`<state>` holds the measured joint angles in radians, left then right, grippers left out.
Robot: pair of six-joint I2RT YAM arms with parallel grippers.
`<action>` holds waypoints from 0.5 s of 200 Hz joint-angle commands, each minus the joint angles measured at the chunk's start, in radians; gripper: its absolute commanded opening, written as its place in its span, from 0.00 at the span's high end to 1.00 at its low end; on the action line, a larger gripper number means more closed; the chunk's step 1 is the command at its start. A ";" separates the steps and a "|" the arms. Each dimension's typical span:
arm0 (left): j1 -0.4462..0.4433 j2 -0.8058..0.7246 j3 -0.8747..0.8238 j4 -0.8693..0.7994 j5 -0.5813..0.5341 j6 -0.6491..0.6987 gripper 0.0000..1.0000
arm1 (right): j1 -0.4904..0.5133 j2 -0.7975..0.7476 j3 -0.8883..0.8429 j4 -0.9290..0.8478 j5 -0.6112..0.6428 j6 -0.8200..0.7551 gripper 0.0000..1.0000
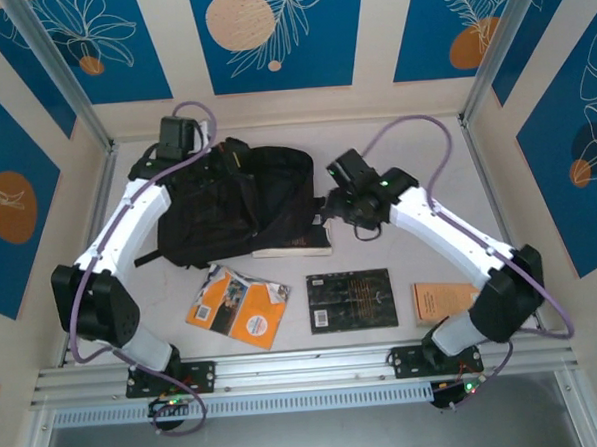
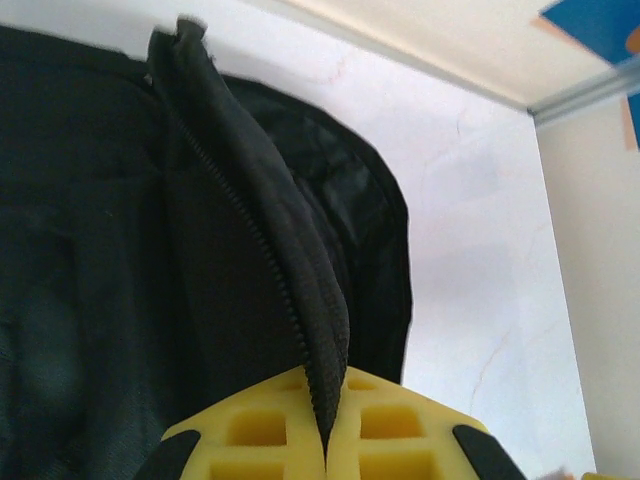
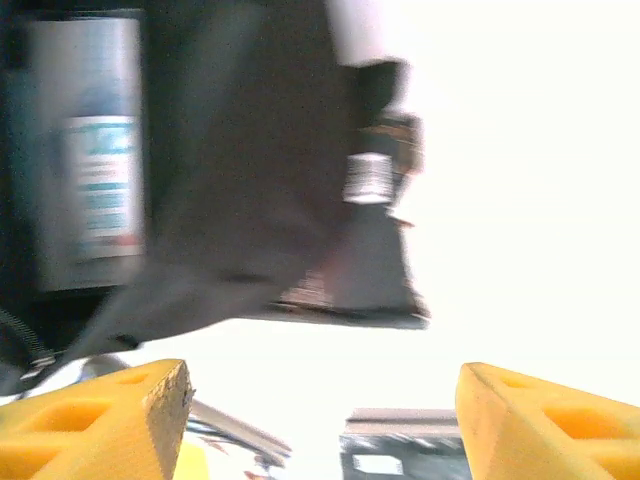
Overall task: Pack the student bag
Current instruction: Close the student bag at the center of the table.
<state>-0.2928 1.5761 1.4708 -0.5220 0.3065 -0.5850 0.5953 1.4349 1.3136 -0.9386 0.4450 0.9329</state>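
The right wrist view is badly smeared. A fold of dark fabric (image 3: 250, 200) crosses it, a grey panel with a pale label (image 3: 85, 150) at the left is too blurred to identify, and the surface beyond is washed out to white. Clear enough is the right gripper (image 3: 322, 405), its yellow fingers (image 3: 100, 415) standing wide apart with nothing between them. The student bag (image 1: 232, 202) lies on the far left half of the table (image 1: 304, 133), and from above that gripper sits just beside the bag's right edge. The left gripper (image 2: 328, 435) has its fingers pressed together on the bag's zipper flap (image 2: 250, 200), which rises from the pinch as a ridge. The bottom of the picture cuts off the finger bases. A black book (image 1: 293, 248) pokes out at the bag's near right edge, and I cannot tell whether it lies under the bag or inside it. A brown book (image 1: 443, 301) is partly covered by the right arm (image 1: 460, 240). An orange magazine (image 1: 238, 305) and a black book (image 1: 352, 300) lie flat and apart in the near strip between the arm bases. Bare table shows along the far edge and to the right behind the right arm. On the left, the bag lies close against the left arm (image 1: 128, 227).
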 commanded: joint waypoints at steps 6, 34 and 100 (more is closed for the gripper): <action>-0.049 0.007 -0.045 0.013 0.018 0.013 0.98 | -0.168 -0.138 -0.171 -0.220 0.090 0.223 0.30; -0.061 0.006 -0.048 0.009 0.017 0.014 0.91 | -0.418 -0.277 -0.449 -0.089 -0.118 0.232 0.32; -0.082 0.005 -0.010 -0.061 -0.020 0.041 0.70 | -0.450 -0.233 -0.595 0.160 -0.358 -0.020 0.34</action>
<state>-0.3569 1.5780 1.4269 -0.5262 0.2955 -0.5694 0.1104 1.1412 0.7048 -0.8845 0.2066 1.0359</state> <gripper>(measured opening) 0.248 0.657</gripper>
